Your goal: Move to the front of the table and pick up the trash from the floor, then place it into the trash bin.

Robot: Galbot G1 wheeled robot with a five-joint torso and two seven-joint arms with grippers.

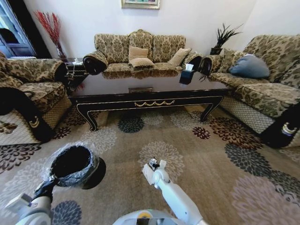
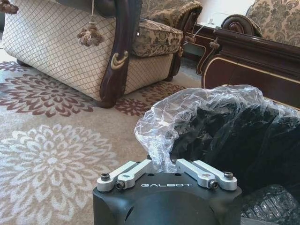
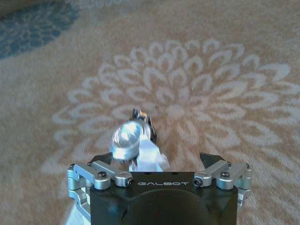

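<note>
- Gripping the trash bin [image 1: 72, 165] by its liner rim, the left gripper [image 1: 49, 183] tilts the mouth toward the right arm.
- The right gripper [image 1: 154, 165] hovers open over the trash [image 3: 127, 140] (bottle and paper, apparently), just right of the bin above the carpet.

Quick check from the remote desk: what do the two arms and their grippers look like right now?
Both arms are smooth white shells. The left gripper and right gripper each have a black body marked GALBOT in white, with silver metal linkages and dark bolts. No loose cables show.
</note>
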